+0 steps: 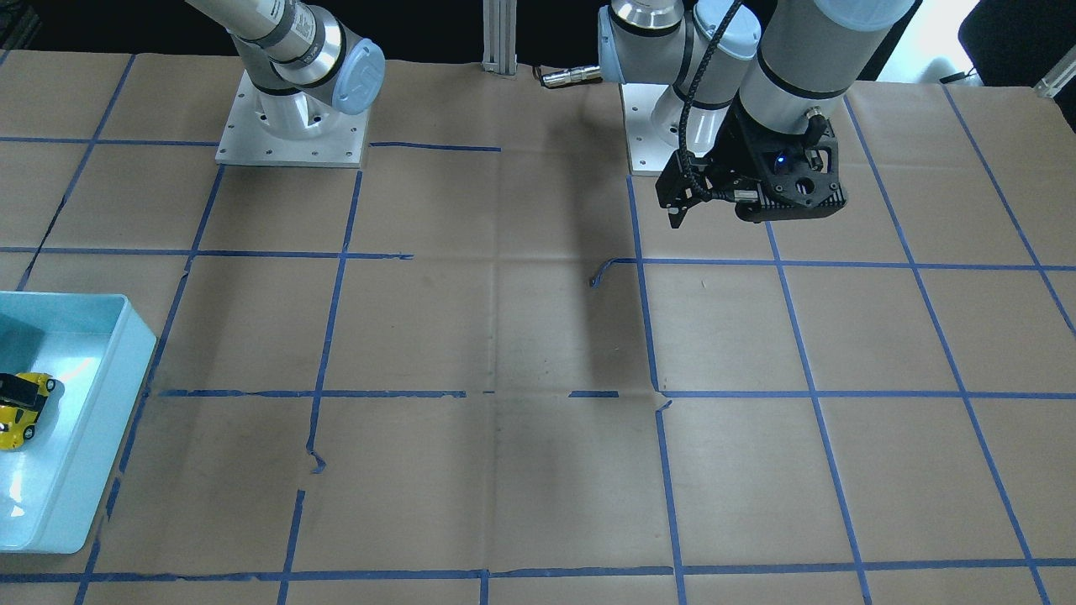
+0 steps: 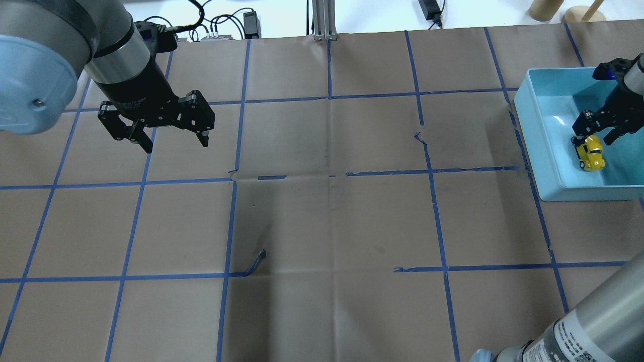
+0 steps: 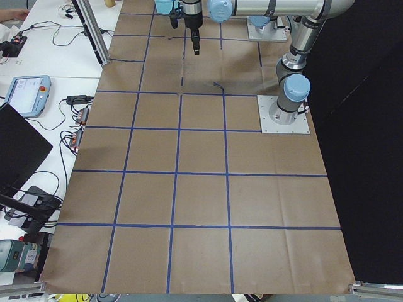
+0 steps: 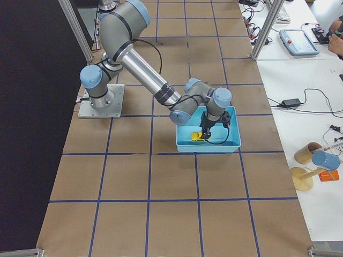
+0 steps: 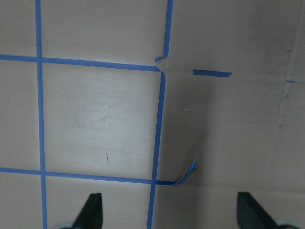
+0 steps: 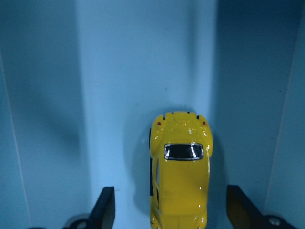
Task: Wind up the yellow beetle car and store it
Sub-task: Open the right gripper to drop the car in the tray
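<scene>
Yellow beetle car (image 2: 589, 153): upright on its wheels on the floor of the light-blue bin (image 2: 578, 193)
Right gripper (image 2: 596, 134): low inside the bin, jaws apart either side of the car, not touching it
Left gripper (image 2: 176, 146): well apart from the bin, jaws wide apart, empty
Writing: right arm's label (image 2: 568, 332), too small to read

Robotics lab: tape-gridded table (image 2: 322, 226), teach pendant (image 3: 26, 94), loose cables (image 2: 220, 22).

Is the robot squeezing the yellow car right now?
No, the right gripper is open, with blue bin floor showing between each finger and the yellow car.
</scene>
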Motion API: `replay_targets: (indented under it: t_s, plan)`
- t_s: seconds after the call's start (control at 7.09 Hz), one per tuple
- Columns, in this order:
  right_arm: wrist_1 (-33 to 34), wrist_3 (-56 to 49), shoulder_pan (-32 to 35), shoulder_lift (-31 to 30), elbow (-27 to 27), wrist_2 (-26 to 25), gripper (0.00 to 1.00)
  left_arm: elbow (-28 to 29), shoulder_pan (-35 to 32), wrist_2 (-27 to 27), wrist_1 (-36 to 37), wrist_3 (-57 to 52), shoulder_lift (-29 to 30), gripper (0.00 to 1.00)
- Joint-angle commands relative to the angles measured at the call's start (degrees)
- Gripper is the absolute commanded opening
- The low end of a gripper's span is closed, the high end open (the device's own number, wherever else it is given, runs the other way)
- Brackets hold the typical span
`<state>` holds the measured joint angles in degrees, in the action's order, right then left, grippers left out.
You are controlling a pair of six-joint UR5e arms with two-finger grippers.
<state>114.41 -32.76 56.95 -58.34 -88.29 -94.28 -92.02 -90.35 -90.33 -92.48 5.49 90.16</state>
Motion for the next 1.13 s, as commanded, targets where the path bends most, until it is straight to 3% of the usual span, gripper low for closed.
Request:
replay_targets:
  t_s: [0.0,0.14,0.56,0.85,0.99]
  plan:
    - [-0.2,-0.2,0.2,-1.2,0.2,-0.1,1.00,0.1,0.0,0.1,0.0,0.0,-0.2,0.99]
    - [-1.5,-0.2,0.3,-4.4,0.5,-0.1,0.99,0.3,0.1,0.1,0.0,-0.1,-0.2,0.99]
    - [-19.1,-0.2,2.4,-17.6,4.1,0.4,0.99,0.4,0.1,0.1,0.0,-0.1,-0.1,0.99]
    - [-29.4,3.7,9.5,-25.4,6.2,0.6,0.99,0.2,0.1,0.0,0.1,-0.1,0.3,0.99]
    - [-30.5,10.1,14.3,-27.8,5.9,0.7,0.99,0.1,0.1,0.1,0.1,-0.1,0.3,0.99]
